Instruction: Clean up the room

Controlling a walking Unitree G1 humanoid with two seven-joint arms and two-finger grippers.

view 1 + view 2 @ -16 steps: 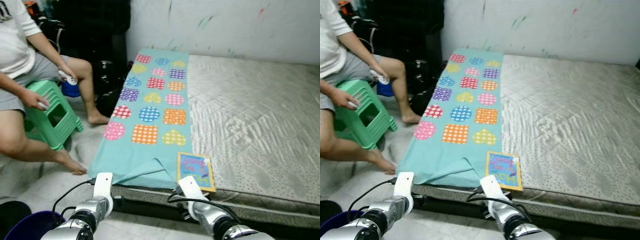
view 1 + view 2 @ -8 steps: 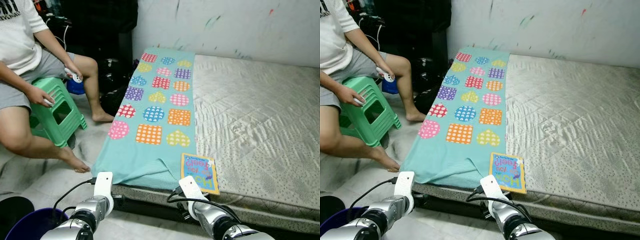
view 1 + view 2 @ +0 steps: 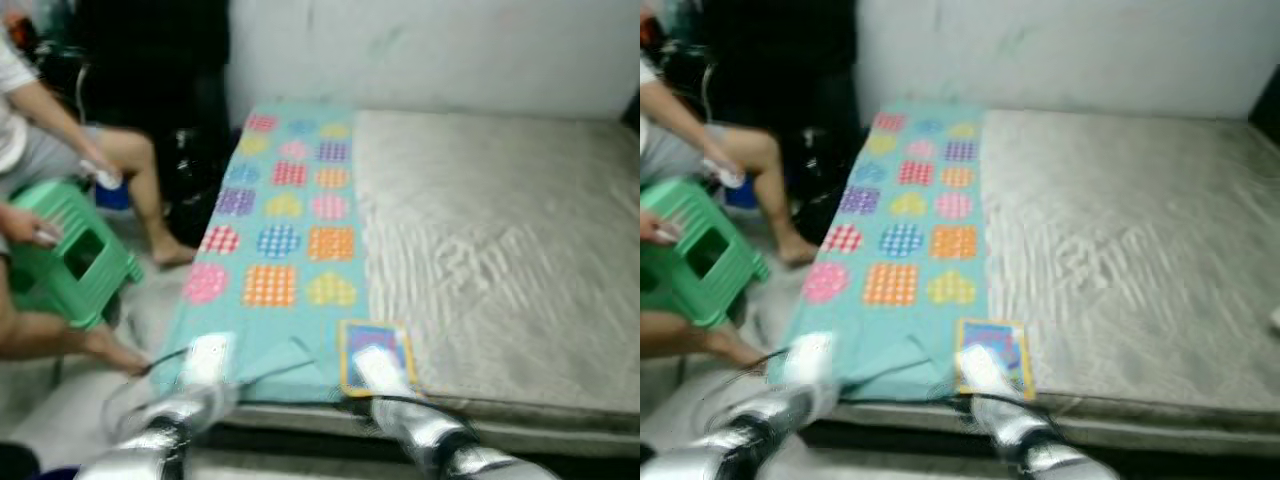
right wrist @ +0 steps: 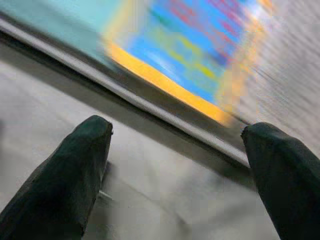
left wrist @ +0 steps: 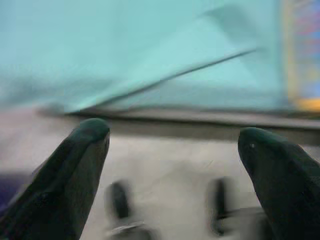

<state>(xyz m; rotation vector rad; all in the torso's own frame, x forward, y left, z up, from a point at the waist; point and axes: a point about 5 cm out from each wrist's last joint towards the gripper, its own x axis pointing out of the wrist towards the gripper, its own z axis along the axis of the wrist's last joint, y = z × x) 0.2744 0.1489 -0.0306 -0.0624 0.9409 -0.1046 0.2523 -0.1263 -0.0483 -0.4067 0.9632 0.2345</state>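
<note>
The views are blurred by motion. A blue picture book [image 3: 368, 335] with a yellow border lies at the near edge of the grey mattress [image 3: 500, 240], beside a teal blanket [image 3: 285, 215] with coloured patches. My right arm [image 3: 400, 420] reaches up to the book's near edge. In the right wrist view my right gripper [image 4: 177, 127] is open, just below the book [image 4: 200, 50] and the mattress edge. My left gripper [image 5: 175, 132] is open too, below the blanket's folded hem [image 5: 150, 55] that hangs over the edge. My left arm [image 3: 190, 390] is low at the left.
A person [image 3: 60, 140] sits at the left on a green plastic stool [image 3: 60, 250], feet on the floor near the blanket's corner. Dark bags [image 3: 190, 160] stand by the wall behind. The mattress stretches away to the right.
The camera has swung, so the whole picture shifted left and blurred. My right arm now overlaps the book's near edge. Both grippers stay open.
</note>
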